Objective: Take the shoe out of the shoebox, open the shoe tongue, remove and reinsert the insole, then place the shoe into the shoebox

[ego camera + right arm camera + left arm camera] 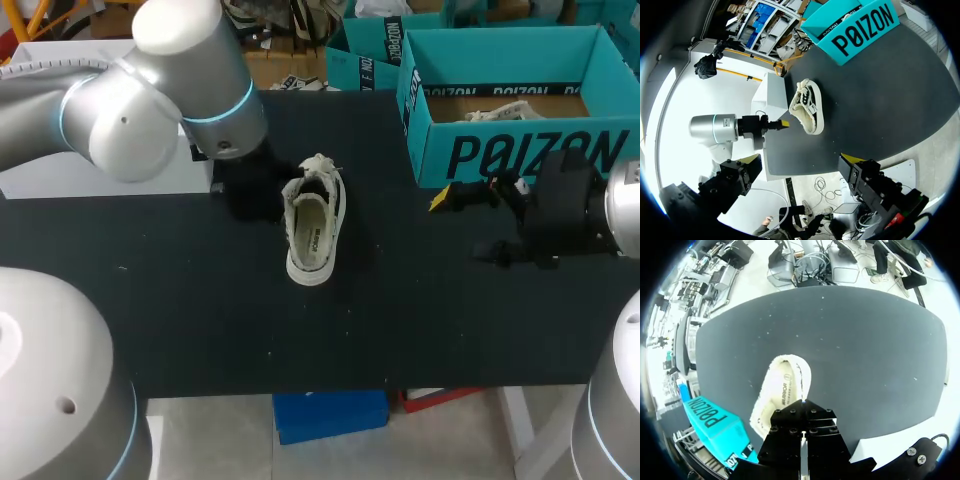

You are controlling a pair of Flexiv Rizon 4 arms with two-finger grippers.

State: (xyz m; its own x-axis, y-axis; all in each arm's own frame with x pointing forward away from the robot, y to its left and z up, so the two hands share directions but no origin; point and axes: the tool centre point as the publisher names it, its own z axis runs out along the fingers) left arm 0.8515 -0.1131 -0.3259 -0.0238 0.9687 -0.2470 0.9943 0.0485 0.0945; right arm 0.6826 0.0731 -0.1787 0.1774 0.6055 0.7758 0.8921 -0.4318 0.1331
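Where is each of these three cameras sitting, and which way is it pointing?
Head: above and behind the robot, looking down on the table; left arm and right arm show.
Left wrist: on the left arm, looking down at the shoe; the left gripper shows.
Right wrist: on the right arm, looking across at shoe and left arm; the open right gripper shows.
Shared: all see shoe and shoebox.

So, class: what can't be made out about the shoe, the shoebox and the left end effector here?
- Head view: the left end effector is dark on the dark table; contact with the shoe is unclear.
- Head view: the shoebox near wall hides most of the pale item inside.
- Left wrist view: the end effector's own body covers the shoe's near end.
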